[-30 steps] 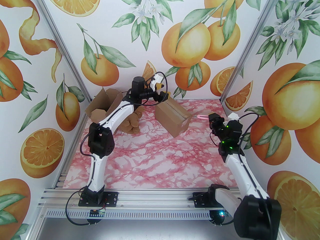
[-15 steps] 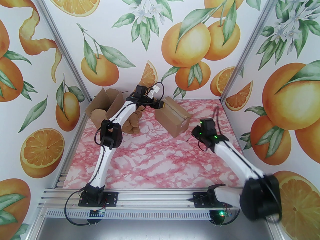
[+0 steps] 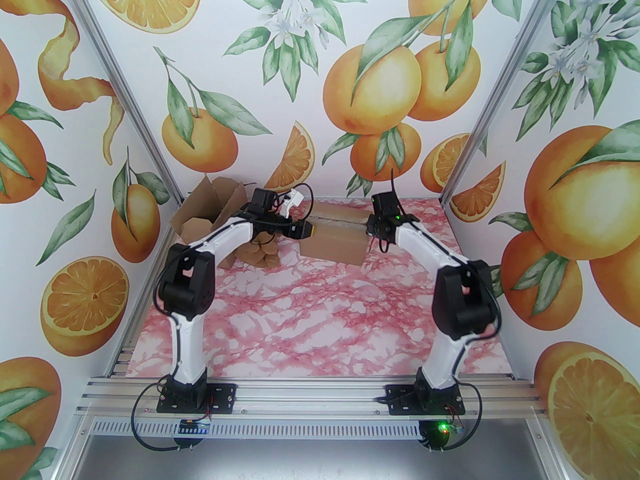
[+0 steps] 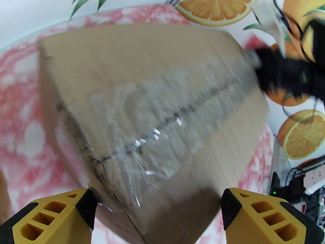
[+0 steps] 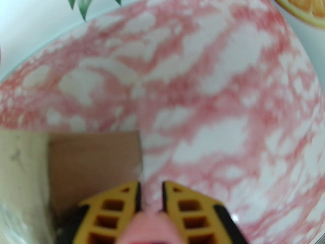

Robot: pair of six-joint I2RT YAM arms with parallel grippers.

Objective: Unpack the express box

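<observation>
My left pincer (image 4: 157, 207): wide open, at the end of the brown taped cardboard box (image 4: 142, 80).
My right pincer (image 5: 151, 187): squeezing a pink stick (image 5: 149, 227) (blurry) beside that box.

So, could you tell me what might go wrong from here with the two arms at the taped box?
1. The left gripper is open around a corner of the taped box, not clamped, so the box may slide or turn when pushed.
2. The right gripper holds a pink tool just off the box's end, away from the tape seam; it could miss the seam and scrape the table.
</observation>
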